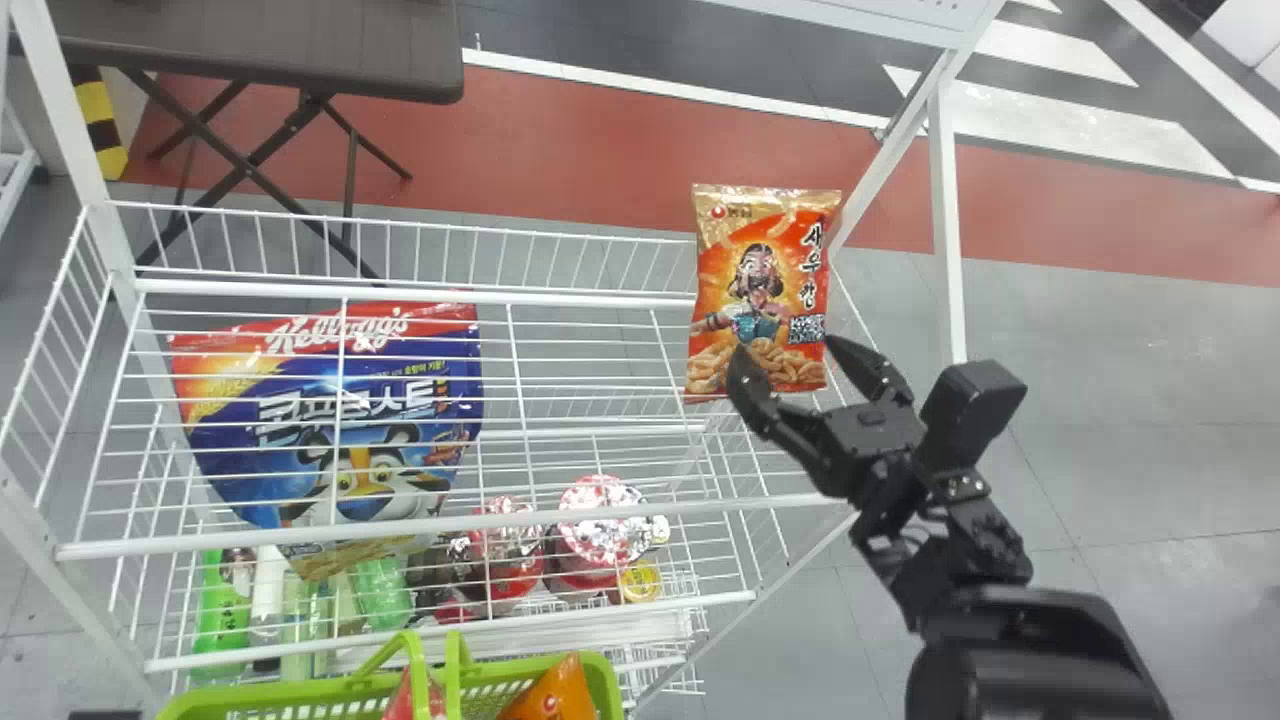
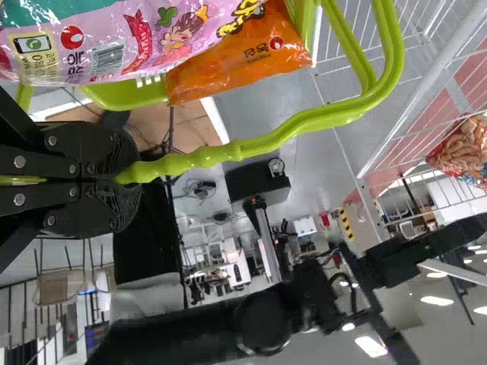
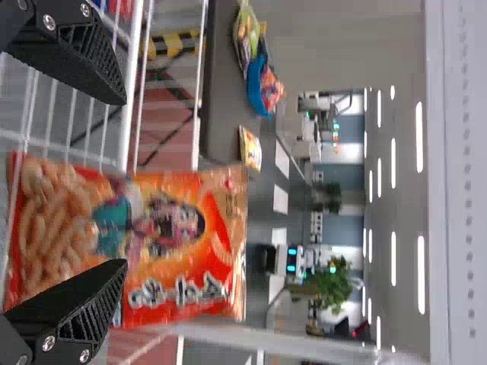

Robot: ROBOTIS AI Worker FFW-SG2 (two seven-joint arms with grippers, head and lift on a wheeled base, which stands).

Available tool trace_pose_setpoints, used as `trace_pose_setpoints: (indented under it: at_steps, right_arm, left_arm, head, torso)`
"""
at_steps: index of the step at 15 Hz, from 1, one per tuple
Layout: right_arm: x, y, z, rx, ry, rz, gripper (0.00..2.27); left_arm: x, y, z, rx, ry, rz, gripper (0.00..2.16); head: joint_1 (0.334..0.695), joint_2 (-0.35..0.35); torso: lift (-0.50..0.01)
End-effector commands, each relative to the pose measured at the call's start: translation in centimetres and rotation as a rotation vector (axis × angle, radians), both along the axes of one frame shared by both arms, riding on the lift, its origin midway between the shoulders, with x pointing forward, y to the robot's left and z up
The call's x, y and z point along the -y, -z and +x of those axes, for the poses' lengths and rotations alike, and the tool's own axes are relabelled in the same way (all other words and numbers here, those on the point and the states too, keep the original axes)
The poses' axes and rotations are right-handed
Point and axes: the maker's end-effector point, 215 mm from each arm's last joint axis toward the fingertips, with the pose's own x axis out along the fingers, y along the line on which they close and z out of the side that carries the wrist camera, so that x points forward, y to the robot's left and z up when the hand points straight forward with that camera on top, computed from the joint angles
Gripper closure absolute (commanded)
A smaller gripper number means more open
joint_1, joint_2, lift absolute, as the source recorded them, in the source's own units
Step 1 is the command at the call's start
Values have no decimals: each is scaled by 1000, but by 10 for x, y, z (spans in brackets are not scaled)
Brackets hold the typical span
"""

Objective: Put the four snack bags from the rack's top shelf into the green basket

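Look for the glossy red-orange and gold film snack bag point(image 1: 757, 285), upright at the right end of the top shelf point(image 1: 420, 526) of the white wire rack point(image 1: 64, 110). See the black right gripper point(image 1: 787, 346) at the lower part, fingers point(image 3: 76, 312) spread wide, one toward each side edge, not closed on anything; hard to tell about contact. Probably very light, soft and puffed, slippery on the film, with brittle contents. Best pinched across the lower-middle width, gently but without slack. Find a pink-purple bag point(image 2: 152, 38) and an orange bag point(image 2: 243, 68) in the green plastic basket point(image 1: 606, 682), with the looped green handle point(image 2: 243, 148) clamped in the black left gripper point(image 2: 128, 182).
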Motion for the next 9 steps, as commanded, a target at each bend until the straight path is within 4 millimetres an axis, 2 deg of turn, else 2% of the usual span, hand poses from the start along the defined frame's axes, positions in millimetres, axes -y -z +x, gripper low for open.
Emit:
trace_pose_setpoints:
  at_steps: [1,5,7,9]
  right_arm:
    - [30,1,25,19,26,-16,60]
    - [42,13,62,-2,49,-69,60]
    - [36,16,77,-16,38,-76,60]
    - [24,18,84,-29,18,-83,60]
  left_arm:
    - [0,1,-1,-2,1,1,2148]
    - [0,2,0,-2,3,4,2148]
    - [-1,3,0,-2,4,7,2148]
    - [-1,5,2,-5,5,7,2145]
  head:
    - [695,-350]
    - [695,-350]
    - [695,-350]
    - [695,-350]
  torso:
    - [0]
    - [0]
    - [0]
    - [0]
